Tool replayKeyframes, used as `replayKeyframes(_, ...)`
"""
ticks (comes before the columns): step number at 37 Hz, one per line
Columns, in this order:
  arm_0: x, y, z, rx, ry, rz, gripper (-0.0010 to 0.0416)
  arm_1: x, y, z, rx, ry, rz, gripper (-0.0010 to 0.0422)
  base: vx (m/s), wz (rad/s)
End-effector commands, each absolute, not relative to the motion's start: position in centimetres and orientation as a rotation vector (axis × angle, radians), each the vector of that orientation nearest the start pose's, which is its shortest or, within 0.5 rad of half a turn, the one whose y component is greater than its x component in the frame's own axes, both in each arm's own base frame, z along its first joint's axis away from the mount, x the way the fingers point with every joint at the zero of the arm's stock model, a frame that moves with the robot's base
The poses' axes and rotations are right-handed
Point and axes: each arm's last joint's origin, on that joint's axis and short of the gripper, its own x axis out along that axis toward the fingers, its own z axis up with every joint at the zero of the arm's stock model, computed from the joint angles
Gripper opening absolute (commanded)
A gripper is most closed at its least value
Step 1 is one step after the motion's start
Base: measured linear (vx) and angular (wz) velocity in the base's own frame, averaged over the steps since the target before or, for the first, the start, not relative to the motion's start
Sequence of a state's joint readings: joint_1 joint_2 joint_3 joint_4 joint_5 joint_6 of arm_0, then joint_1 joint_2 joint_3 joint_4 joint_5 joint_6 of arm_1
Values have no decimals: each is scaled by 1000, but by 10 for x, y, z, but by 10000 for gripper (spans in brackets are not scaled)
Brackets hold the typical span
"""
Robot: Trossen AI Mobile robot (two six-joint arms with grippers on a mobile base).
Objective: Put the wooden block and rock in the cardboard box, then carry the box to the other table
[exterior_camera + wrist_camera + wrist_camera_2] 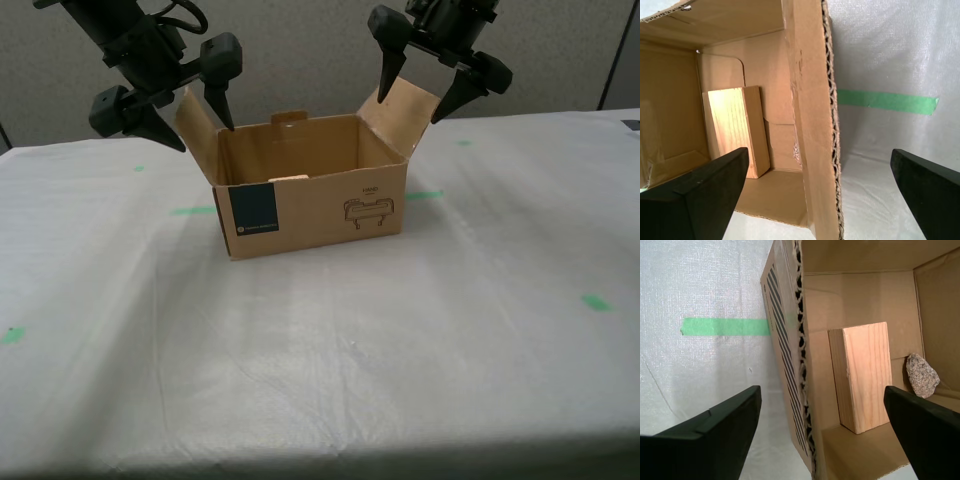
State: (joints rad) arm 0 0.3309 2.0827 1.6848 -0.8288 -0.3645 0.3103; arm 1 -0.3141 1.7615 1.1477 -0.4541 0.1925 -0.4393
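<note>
The cardboard box [320, 210] stands upright on the counter [350, 350], which has a whitish, wrinkled sheet on it. The box's top is open and its two side flaps stand up. Inside it the wooden block [865, 375] lies on its long side, and the rock [922, 375] lies just beside it on the box floor.

The jaws of my second gripper [822, 390] are spread wide and hold nothing. One jaw hangs over the inside of the box and the other over the sheet, with the corrugated wall between them. The jaws of my first gripper [819, 151] are released in the same way and straddle a box wall. I see no contact with the cardboard.

A strip of green tape [725, 326] runs on the counter up to the box wall. In the exterior view an arm hangs over each side flap.
</note>
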Motion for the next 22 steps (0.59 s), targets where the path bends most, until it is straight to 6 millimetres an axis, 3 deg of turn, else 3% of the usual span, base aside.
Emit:
replayKeyframes(1,403,149,205,275,1337,404,381,332,-114,187,-322,1157,-219,365,0,0)
replayKeyframes(10,401,148,209,275,1336,404,392,333,-113,187,-295,1138,-194,403,0,0)
replayKeyframes(22,395,146,224,249,1320,426,394,325,-110,207,-268,1101,-220,394,0,0)
